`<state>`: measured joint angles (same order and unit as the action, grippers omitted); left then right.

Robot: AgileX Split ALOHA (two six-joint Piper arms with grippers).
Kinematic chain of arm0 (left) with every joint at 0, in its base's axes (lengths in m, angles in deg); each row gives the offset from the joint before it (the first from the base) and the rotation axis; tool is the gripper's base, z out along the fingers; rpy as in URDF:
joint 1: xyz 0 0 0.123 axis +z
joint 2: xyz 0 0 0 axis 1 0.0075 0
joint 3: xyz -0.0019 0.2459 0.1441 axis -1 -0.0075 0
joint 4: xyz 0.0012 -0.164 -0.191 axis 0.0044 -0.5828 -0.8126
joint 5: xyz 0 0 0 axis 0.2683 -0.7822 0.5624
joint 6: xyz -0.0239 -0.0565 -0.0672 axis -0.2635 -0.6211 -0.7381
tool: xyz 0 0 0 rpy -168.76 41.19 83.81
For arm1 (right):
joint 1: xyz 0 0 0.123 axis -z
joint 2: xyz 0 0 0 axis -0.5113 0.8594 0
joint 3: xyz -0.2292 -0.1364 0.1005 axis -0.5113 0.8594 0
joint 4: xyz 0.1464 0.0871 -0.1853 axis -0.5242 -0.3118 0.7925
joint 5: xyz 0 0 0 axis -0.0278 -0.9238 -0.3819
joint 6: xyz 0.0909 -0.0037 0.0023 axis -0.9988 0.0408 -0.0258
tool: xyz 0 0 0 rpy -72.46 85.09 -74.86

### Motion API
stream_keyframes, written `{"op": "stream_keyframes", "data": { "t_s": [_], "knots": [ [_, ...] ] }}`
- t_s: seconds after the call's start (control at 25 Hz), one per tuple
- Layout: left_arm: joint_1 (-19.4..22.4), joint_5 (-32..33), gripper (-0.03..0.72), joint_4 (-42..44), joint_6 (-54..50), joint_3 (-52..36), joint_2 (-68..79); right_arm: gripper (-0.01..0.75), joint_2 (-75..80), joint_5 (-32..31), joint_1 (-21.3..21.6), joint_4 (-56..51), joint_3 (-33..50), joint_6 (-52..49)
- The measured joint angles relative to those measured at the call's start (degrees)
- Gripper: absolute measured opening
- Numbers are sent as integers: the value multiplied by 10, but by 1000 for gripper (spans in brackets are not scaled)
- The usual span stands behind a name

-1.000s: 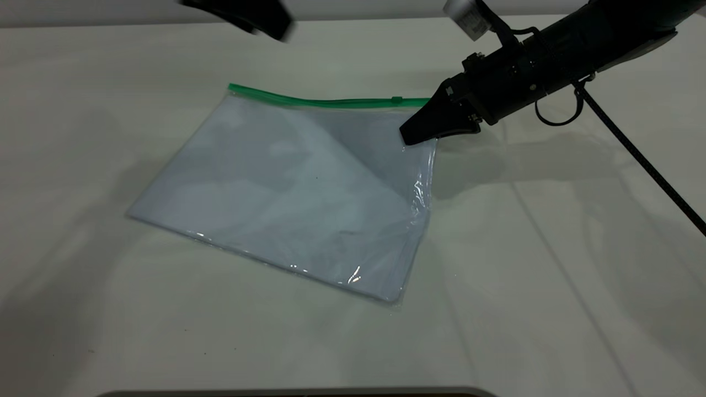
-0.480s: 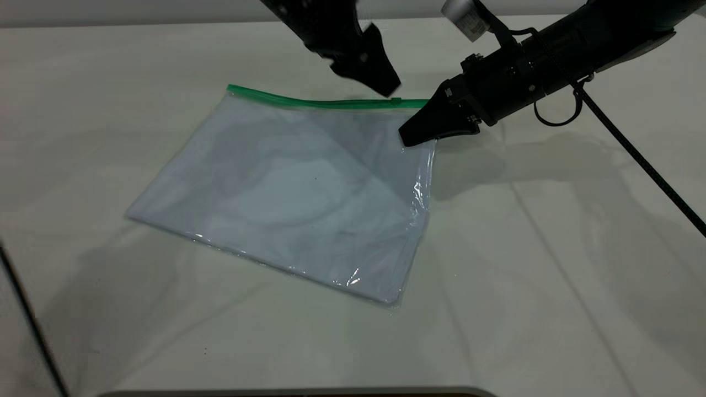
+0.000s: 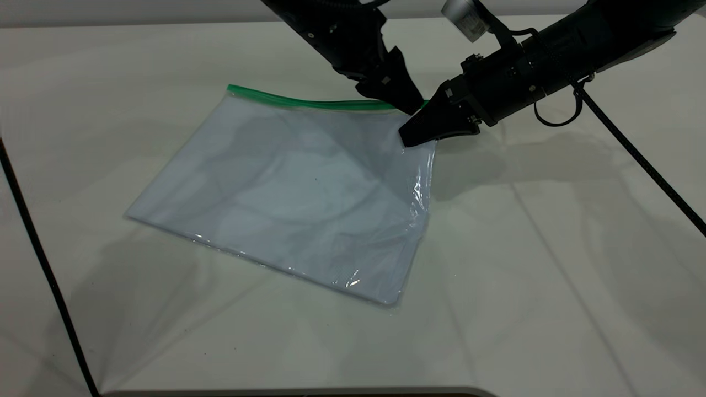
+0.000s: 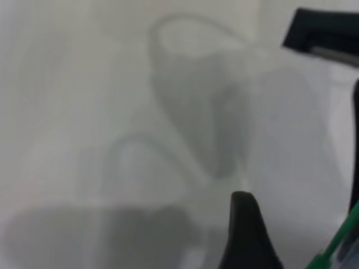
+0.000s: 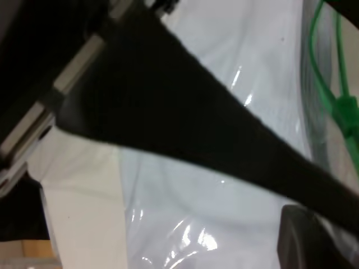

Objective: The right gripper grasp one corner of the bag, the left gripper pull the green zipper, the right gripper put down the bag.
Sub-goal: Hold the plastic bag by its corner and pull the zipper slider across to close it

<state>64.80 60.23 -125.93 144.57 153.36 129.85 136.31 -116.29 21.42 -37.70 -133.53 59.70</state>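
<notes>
Pale and creased, the counter [image 3: 551, 264] carries the bag [image 3: 287, 193], which lies flat except at its far corner beside the green zipper [image 3: 309, 102]. At that raised corner the right claw [image 3: 407, 138] is clamped on the bag's plastic, its fingers closed over the edge. Just beyond it, the left claw [image 3: 413, 107] has its tip at the zipper's end by the same corner; its fingers are open and do not grip the slider.

Two black end effectors, left [image 3: 411, 106] and right [image 3: 409, 138], crowd the clear plastic bag's [image 3: 287, 193] green-zippered [image 3: 309, 102] far corner, while the surrounding white table [image 3: 551, 275] lies open.
</notes>
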Motion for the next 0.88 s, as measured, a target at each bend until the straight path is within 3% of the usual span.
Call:
{"op": "stream_keyframes", "data": {
  "t_s": [0.48, 0.88],
  "knots": [
    [-3, 11, 454, -3, 6, 2, 0, 35, 0, -8, 0, 2, 0, 13],
    [-4, 11, 427, 32, -21, 4, 0, 35, 0, -7, -1, 6, 0, 14]
  ]
}}
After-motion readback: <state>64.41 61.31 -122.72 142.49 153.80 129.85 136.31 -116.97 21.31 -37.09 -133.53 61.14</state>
